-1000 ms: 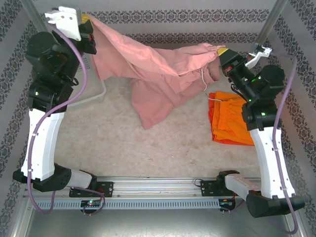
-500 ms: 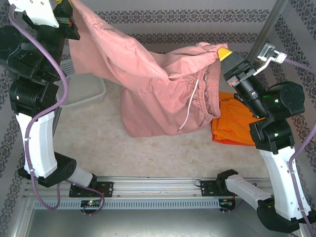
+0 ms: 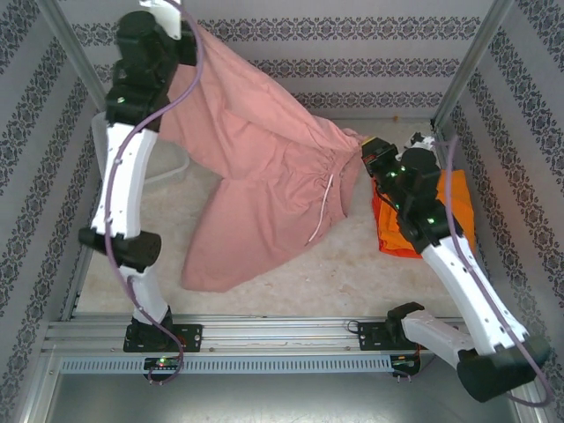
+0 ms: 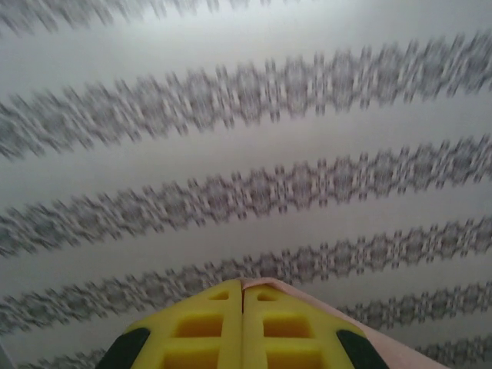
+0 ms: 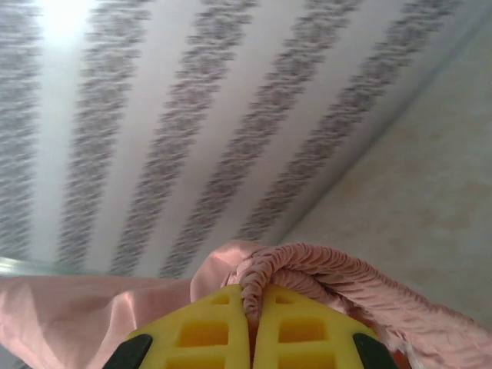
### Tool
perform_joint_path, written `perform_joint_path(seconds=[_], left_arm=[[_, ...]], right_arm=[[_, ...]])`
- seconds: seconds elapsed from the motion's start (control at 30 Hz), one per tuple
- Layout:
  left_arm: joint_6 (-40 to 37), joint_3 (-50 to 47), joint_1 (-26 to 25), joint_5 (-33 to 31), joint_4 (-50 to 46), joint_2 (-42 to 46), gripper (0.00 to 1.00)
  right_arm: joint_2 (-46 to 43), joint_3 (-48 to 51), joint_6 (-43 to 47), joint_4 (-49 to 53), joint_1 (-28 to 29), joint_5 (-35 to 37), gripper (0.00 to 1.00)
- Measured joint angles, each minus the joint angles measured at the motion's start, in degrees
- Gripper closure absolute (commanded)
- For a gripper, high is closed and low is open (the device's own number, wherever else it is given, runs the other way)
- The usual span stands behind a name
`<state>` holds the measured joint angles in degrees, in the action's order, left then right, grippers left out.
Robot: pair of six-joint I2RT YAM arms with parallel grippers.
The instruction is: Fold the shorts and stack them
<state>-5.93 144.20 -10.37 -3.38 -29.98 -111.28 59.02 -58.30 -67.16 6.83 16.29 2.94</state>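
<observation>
Yellow fingers [image 4: 200, 330] of the left jaws are pressed fully together, with a thin edge of the dusty pink shorts [image 4: 407, 357] pinched in the seam between them. Behind them is only blurred, patterned wall. The right jaws are likewise closed, their yellow fingers [image 5: 204, 334] clamping the gathered waistband [image 5: 307, 265], which bunches up over the tips.

From the top camera, the left jaws hold their corner high at the far-left of the enclosure, while the right jaws hold the waistband end lower, at the far right. The dusty pink shorts [image 3: 264, 167] hang stretched on a slope between the two grips. One leg drapes down towards the near left, and its hem is still above the tabletop [image 3: 308, 273]. The white drawstring [image 3: 322, 207] dangles from the waistband across the cloth.

Bright orange shorts [image 3: 460, 207] lie flat on the tabletop under the right arm, with the red-orange shorts [image 3: 382, 225] showing as a redder edge along their left side. A white mesh basket [image 3: 172, 167] sits at far left, partly hidden by the left arm and the pink cloth.
</observation>
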Motion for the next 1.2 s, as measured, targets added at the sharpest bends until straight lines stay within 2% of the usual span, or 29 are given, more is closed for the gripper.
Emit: perform_joint_path(seconds=[0.27, 0.37, 0.4, 0.43, 0.5, 0.53, 0.63, 0.67, 0.7, 0.8, 0.93, 0.97, 1.03, 1.1, 1.17, 1.2], left_arm=[[3.74, 0.09, 0.22, 1.9, 1.42, -16.46, 1.0], [5.64, 3.32, 0.26, 1.95, 2.23, -22.62, 0.99], [6.4, 4.59, 0.26, 2.14, 2.6, -24.48, 0.94], [7.13, 5.42, 0.26, 2.32, 3.15, -25.99, 0.84], [8.26, 6.16, 0.26, 2.78, 4.63, -27.78, 0.55], [9.2, 6.32, 0.28, 2.99, 5.55, -28.37, 0.45], [11.91, 6.67, 0.48, 3.63, 6.32, -28.81, 0.12], [13.03, 7.04, 0.66, 4.26, 6.32, -28.81, 0.05], [14.19, 7.41, 0.9, 4.96, 6.34, -28.74, 0.0], [16.81, 7.69, 1.88, 6.84, 5.18, -27.61, 0.0], [18.69, 6.21, 3.02, 10.03, -1.6, -22.82, 0.01], [19.17, 4.07, 3.19, 10.95, -2.56, -20.57, 0.01], [20.83, -6.73, 3.28, 13.6, -3.19, -12.0, 0.01], [22.88, -21.05, 3.26, 16.24, -0.33, -1.84, 0.0], [26.32, -41.09, 3.21, 18.53, 5.77, 11.43, 0.0], [27.8, -47.91, 3.21, 19.12, 7.48, 16.06, 0.01]], right_arm=[[17.84, 2.14, -3.54, -6.71, -8.13, -0.5, 1.0], [26.67, -0.7, -4.11, -7.67, -9.79, -2.23, 0.92], [30.01, -2.6, -4.48, -7.93, -10.25, -2.97, 0.83], [33.27, -4.92, -5.09, -8.11, -10.73, -3.96, 0.72], [39.01, -9.55, -6.47, -8.85, -11.67, -5.97, 0.52], [41.86, -12.13, -7.34, -9.46, -12.2, -7.28, 0.42], [48.04, -18.47, -10.05, -10.58, -14.01, -10.56, 0.24], [48.98, -19.67, -10.86, -10.86, -14.47, -11.13, 0.21], [49.48, -20.57, -11.39, -11.08, -14.99, -11.56, 0.17], [48.59, -21.38, -12.09, -11.54, -15.87, -11.72, 0.08], [44.61, -20.87, -10.97, -12.0, -16.44, -13.07, 0.05], [43.36, -20.31, -10.49, -12.35, -16.41, -14.08, 0.04], [40.17, -18.08, -9.38, -13.09, -16.37, -16.7, 0.03], [36.76, -14.62, -7.8, -13.51, -15.76, -18.97, 0.02], [33.48, -10.51, -5.77, -13.4, -14.53, -20.98, 0.02], [32.35, -8.76, -4.92, -13.29, -13.88, -21.86, 0.02]])
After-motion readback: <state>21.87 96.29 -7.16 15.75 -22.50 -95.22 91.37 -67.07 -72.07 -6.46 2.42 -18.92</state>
